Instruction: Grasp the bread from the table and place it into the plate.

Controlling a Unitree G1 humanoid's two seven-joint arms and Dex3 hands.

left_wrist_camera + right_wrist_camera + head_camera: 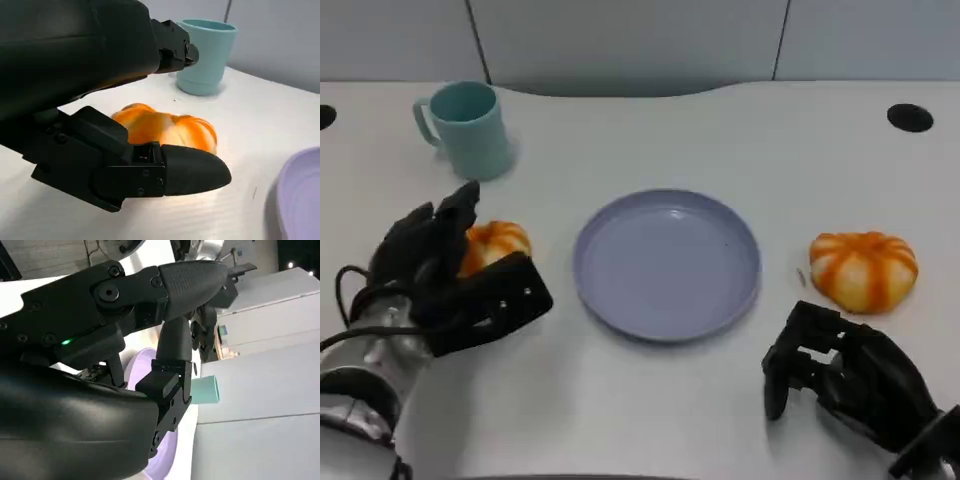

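Our left hand (445, 275) sits at the near left of the tabletop (720, 140), its fingers spread on either side of an orange-striped bread roll (498, 243); in the left wrist view the roll (165, 129) lies on the tabletop between the upper fingers and the thumb (192, 170), and we cannot tell whether they press on it yet. Our right hand (845, 375) rests at the near right with its fingers curled in and nothing in them. Just beyond it lies a second orange-striped roll (863, 270), apart from the hand. Between the two rolls sits the lavender plate (620, 300), bare. A teal mug (468, 128) stands at the far left, behind the first roll.
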